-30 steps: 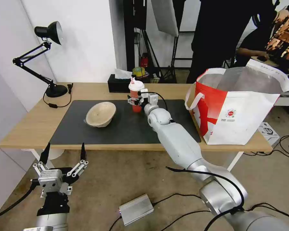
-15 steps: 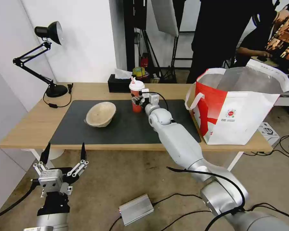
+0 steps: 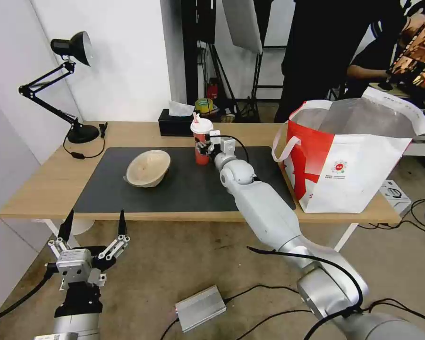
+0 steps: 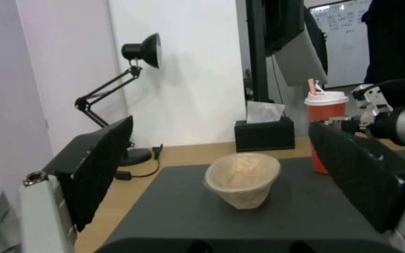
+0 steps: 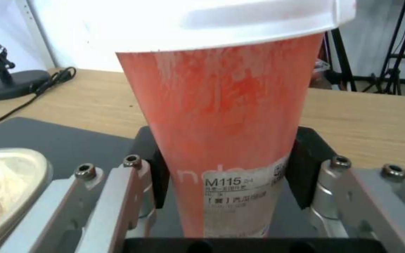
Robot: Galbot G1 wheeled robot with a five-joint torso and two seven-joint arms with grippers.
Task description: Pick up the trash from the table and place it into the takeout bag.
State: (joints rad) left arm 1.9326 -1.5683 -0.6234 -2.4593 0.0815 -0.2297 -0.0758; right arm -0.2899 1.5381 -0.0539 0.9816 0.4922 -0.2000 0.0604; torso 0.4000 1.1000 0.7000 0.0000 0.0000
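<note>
Right gripper [image 5: 226, 182] had closed black pads on lower body of tall red paper cup [image 3: 201, 144] with white plastic lid, likely light, crushable, at grey mat's [image 3: 184, 189] 12 o'clock edge.

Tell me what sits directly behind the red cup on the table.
Behind the red cup sits a black tissue box with a white tissue sticking up. The cup covers the box's near right corner. The right gripper has closed on the cup.

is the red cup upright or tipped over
Upright. The red cup stands on the dark mat, white lid on top, its body between the right gripper's pads.
</note>
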